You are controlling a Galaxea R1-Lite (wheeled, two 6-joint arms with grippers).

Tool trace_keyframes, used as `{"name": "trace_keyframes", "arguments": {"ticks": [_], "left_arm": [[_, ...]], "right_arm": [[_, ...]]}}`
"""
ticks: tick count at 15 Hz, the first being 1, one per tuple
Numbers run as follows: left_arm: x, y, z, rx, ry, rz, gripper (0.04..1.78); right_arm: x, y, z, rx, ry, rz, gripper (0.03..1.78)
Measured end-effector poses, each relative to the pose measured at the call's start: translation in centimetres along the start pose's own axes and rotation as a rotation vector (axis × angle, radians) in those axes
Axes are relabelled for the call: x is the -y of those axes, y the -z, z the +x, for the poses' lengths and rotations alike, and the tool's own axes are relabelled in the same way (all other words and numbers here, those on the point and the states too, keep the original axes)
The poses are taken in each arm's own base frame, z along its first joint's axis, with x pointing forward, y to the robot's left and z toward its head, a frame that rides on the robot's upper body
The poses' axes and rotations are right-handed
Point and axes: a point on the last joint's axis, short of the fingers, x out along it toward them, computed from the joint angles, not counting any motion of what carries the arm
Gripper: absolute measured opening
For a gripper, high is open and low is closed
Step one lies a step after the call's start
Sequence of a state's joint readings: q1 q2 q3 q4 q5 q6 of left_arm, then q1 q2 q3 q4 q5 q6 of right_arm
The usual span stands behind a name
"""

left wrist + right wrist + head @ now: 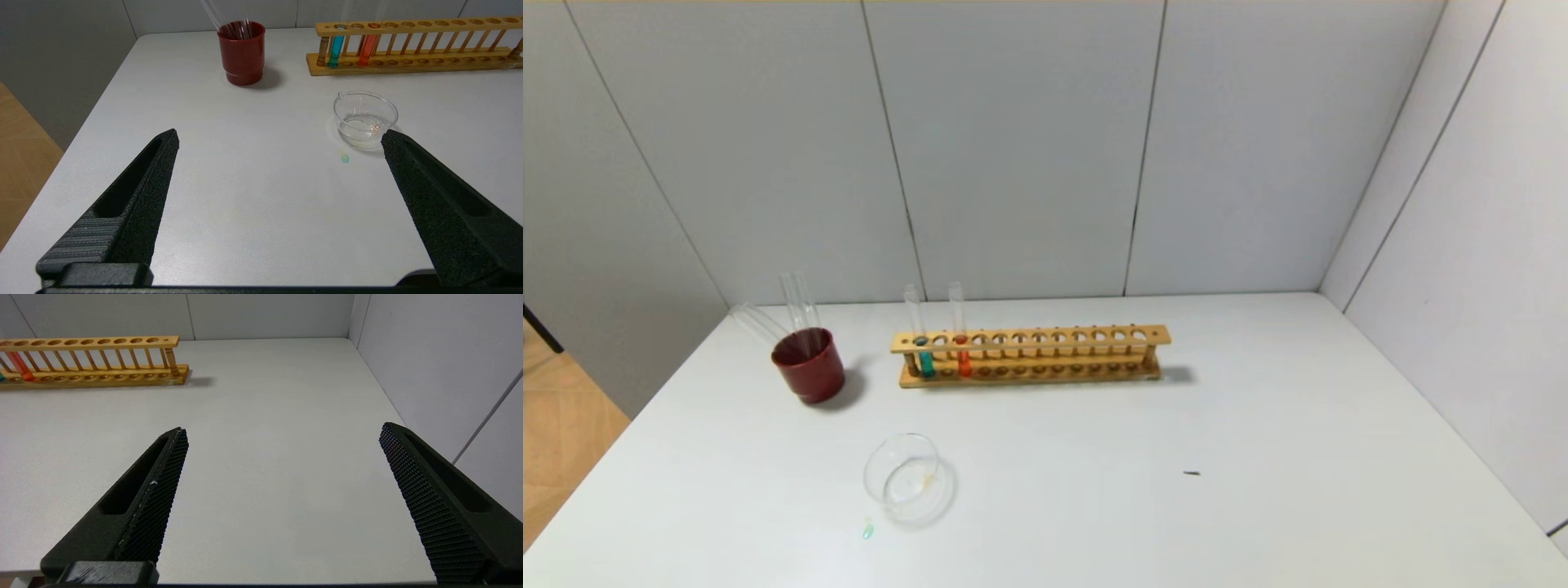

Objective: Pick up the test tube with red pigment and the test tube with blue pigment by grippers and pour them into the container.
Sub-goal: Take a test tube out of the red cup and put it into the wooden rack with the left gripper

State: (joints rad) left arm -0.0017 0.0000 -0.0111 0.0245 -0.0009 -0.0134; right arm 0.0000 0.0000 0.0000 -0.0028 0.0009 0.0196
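Blue tube [922, 347], red tube [961, 343] upright in rack [1045, 336]; dish [905, 482] near-left, nearly empty; left tool [280, 136], right tool [282, 433] wide.

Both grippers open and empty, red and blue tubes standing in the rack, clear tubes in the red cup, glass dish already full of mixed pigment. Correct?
One error: the container is not full of mixed pigment; the left wrist view shows it essentially empty. Otherwise right: left gripper and right gripper open and empty, red tube and blue tube in the rack, clear tubes in the red cup.

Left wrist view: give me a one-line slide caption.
Open left gripper hovers above table, facing dish, red cup and rack holding blue tube and red tube.
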Motion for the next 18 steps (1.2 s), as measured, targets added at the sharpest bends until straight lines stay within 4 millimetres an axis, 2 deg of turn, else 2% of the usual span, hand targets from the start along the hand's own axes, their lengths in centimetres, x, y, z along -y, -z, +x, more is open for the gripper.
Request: {"name": "trace_keyframes", "arguments": {"ticks": [18], "left_arm": [[-0.01, -0.18, -0.08, 0.001, -0.006, 0.024, 1.75]], "right_arm": [[0.0, 0.0, 0.0, 0.0, 0.0, 0.0, 1.71]]}}
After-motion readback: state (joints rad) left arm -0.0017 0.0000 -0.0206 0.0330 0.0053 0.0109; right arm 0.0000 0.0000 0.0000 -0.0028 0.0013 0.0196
